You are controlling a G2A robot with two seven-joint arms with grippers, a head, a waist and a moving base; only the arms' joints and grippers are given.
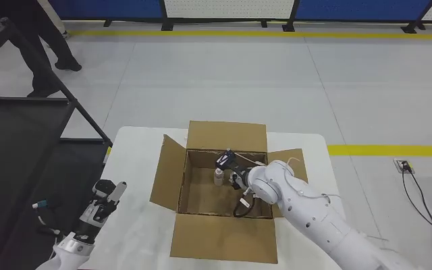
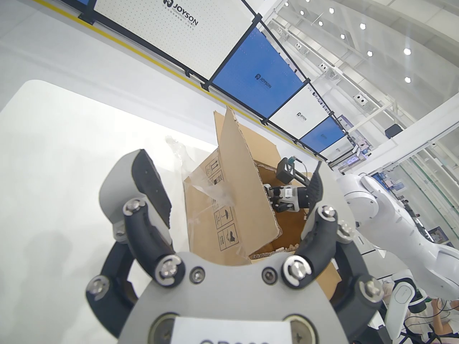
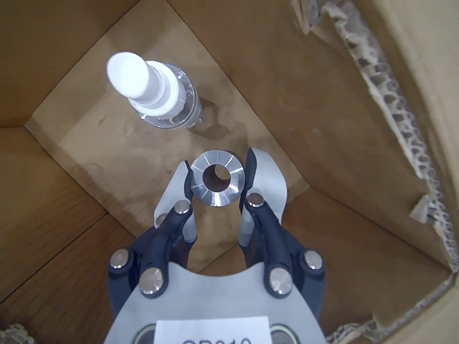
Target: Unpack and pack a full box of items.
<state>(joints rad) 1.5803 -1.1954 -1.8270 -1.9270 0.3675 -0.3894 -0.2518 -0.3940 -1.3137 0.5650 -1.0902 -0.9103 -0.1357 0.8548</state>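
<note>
Right gripper (image 3: 218, 170) pinches a metal ring (image 3: 233, 177) across its rim, low in the box (image 3: 322, 91), far side. Ring looks heavy, stiff and slick; grip the outer wall. Bottle (image 3: 168, 98) stands just beside. Left gripper (image 2: 229, 170) is spread, left of the box.

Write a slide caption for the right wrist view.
Right hand grips a metal ring inside the cardboard box, beside an upright bottle.
</note>
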